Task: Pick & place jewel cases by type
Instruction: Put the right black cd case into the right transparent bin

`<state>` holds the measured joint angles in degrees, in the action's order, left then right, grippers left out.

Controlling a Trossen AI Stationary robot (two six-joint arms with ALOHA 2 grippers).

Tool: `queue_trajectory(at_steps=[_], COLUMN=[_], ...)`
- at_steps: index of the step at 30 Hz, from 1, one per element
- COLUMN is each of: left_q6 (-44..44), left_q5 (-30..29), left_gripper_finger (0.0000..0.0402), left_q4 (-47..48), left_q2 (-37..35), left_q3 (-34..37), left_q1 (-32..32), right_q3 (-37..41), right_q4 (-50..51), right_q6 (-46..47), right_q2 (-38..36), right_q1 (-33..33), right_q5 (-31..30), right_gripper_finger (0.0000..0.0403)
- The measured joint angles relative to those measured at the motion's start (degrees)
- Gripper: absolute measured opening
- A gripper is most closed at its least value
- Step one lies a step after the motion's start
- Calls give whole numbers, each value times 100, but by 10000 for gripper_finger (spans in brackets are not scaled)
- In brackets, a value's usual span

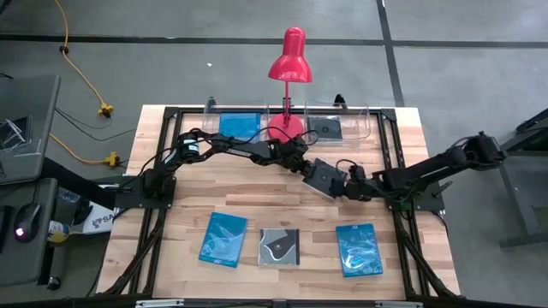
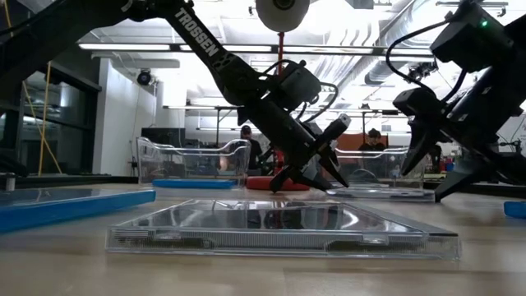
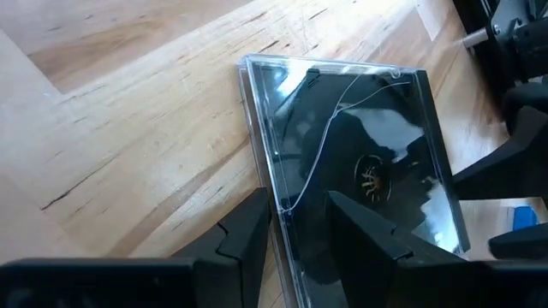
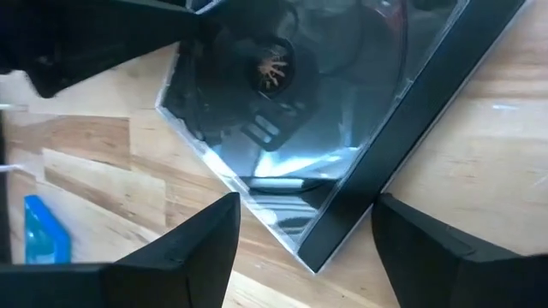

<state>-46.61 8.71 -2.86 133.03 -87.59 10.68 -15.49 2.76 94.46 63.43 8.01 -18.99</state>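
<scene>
A dark jewel case (image 1: 325,180) with a clear front edge and a black spine lies on the table's middle, turned askew, between both grippers. It also shows in the left wrist view (image 3: 368,162), the right wrist view (image 4: 282,103) and the low view (image 2: 378,195). My left gripper (image 1: 306,168) (image 3: 300,214) is narrowly open and straddles the case's clear edge, one finger off the case and one over its top face. My right gripper (image 1: 349,186) (image 4: 306,205) is partly open, its fingers standing on either side of the case's spine corner (image 4: 317,257) without touching. My left gripper comes slanting down from the table's left at the case's clear edge (image 3: 276,201). One finger (image 3: 360,231) stands over the top face just inside that edge, the other (image 3: 248,231) beside it over the wood. Whether either touches the case I cannot tell.
Near edge row: a blue case (image 1: 224,239), a black case with white swirl (image 1: 280,246), a blue case (image 1: 360,250). Far edge: clear trays, one holding a blue case (image 1: 240,124), one a dark case (image 1: 327,128), and a red lamp (image 1: 288,68) between them. People stand far behind (image 2: 244,131).
</scene>
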Motion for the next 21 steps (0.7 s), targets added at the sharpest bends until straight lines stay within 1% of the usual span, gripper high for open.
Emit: queue_trajectory(at_steps=[7,11,15,21], left_q6=[740,782,989,1171], left_q5=[-236,-291,-361,-384], left_gripper_finger=[120,120,120,120], left_q4=[3,-6,-20,-38], left_q2=[0,2,4,4], left_q3=[-4,-4,-10,-13], left_q1=[0,0,0,0], right_q3=[-7,-31,-48,-50], right_q4=[0,-23,-66,41], right_q6=[-189,-316,-357,-410], right_q2=[-439,-685,-921,-1031], right_q1=[0,6,42,42], right_q5=[-224,-316,-547,-774], right_gripper_finger=[241,241,241,241])
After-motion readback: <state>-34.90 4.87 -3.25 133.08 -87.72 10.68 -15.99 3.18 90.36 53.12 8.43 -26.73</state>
